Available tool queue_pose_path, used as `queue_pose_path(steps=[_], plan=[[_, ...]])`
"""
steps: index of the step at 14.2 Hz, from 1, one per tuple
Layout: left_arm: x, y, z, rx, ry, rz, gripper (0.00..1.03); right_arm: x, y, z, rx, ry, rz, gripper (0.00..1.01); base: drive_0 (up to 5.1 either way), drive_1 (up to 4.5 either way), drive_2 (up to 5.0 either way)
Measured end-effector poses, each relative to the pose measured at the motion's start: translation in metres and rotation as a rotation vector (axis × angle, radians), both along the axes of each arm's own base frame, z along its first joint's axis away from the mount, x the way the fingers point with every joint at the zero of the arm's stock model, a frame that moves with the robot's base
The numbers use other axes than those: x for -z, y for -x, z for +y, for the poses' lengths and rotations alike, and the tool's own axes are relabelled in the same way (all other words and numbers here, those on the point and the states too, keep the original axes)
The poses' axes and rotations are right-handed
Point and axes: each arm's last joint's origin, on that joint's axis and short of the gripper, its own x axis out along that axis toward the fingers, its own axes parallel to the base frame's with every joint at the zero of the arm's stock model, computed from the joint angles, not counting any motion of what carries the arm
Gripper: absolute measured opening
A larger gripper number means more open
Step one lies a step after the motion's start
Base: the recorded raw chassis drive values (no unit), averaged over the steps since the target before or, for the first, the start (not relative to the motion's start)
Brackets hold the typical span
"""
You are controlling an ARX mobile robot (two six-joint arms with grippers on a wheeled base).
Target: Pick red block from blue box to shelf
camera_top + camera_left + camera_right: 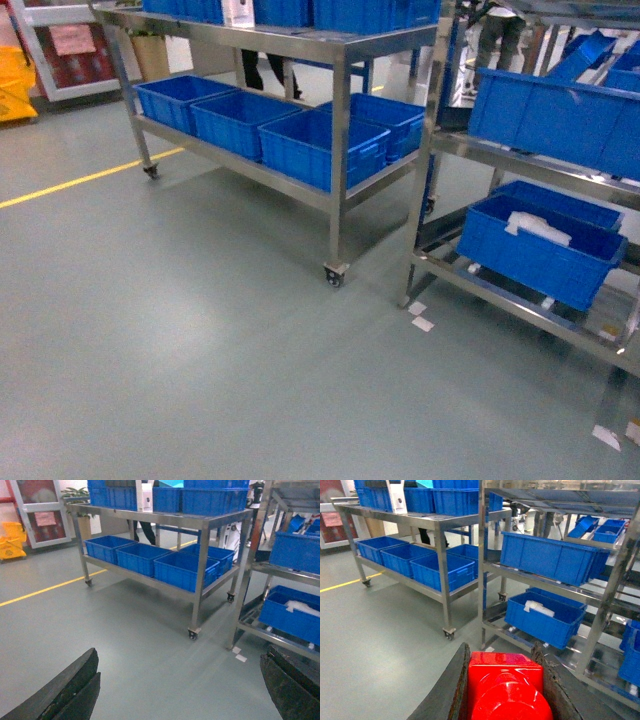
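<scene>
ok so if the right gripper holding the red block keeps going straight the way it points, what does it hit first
Probably the tall stainless steel shelf, around its low tier with the dark blue ribbed crate. The small glossy red block sits between the right gripper's jaws, bare floor ahead. Depth is unclear.

A wheeled stainless steel bench stands on the grey-green floor ahead of the tool, dark blue ribbed plastic crates on its lower level. A painted yellow floor line runs off to the tool's left.
</scene>
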Motion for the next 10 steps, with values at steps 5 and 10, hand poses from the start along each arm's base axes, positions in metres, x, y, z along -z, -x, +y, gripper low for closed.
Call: queue_pose_path(steps=[5, 10], plan=[[0.0000, 0.0000, 0.0000, 0.000, 0.000, 0.000, 0.98, 0.0000, 0.0000, 0.0000, 0.000, 0.000, 0.000, 0.29, -1.5, -1.50, -1.5], [0.0000, 0.0000, 0.0000, 0.000, 0.000, 0.000, 0.98, 0.0000, 0.0000, 0.0000, 0.000, 0.000, 0.000, 0.29, -1.5, -1.50, -1.5]])
